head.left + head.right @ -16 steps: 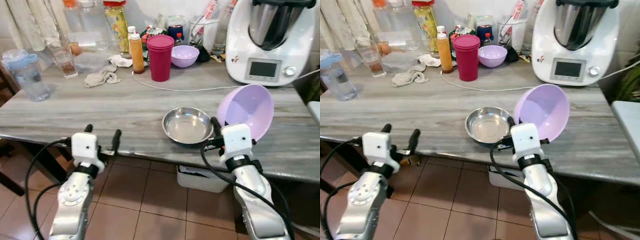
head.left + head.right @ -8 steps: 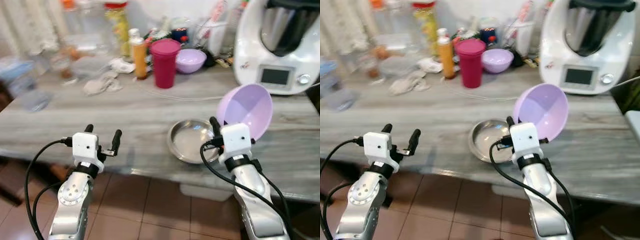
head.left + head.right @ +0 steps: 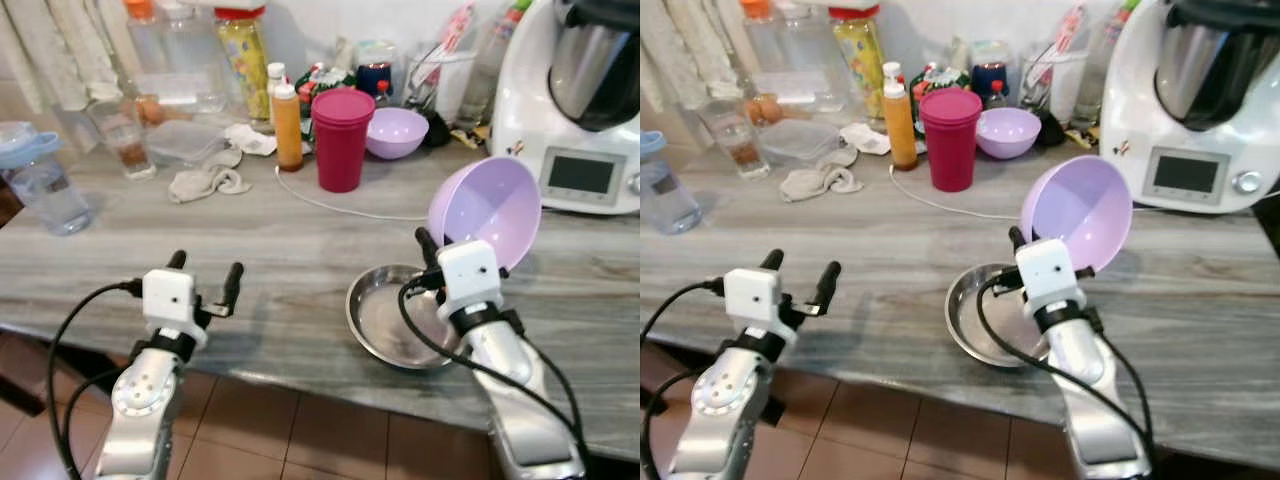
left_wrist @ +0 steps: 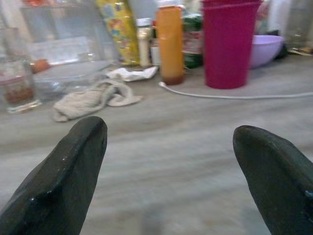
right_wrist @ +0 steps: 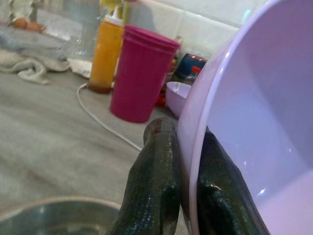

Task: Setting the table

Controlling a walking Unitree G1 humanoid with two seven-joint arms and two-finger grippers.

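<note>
Since a second ago the whole scene has slid as the camera moved, and the steel bowl (image 3: 400, 318) now lies lower in view, partly behind the right gripper (image 5: 182, 176). That gripper's fingers (image 5: 155, 186) are pinched narrow on the rim of the lilac bowl (image 3: 486, 212), one inside and one outside, holding it tilted on edge above the worktop (image 3: 250, 240), just beyond the steel bowl and to its right, much as before. Nearer the front edge, the left gripper (image 3: 205, 276) hovers over the worktop with its fingers (image 4: 68, 176) spread wide and nothing between them, unchanged. Farther back stand a magenta cup (image 3: 342, 138), an orange bottle (image 3: 288, 125), a crumpled cloth (image 3: 207, 181) and a second lilac bowl (image 3: 396, 132). A white kitchen machine (image 3: 585, 120) stands at the far right.
</note>
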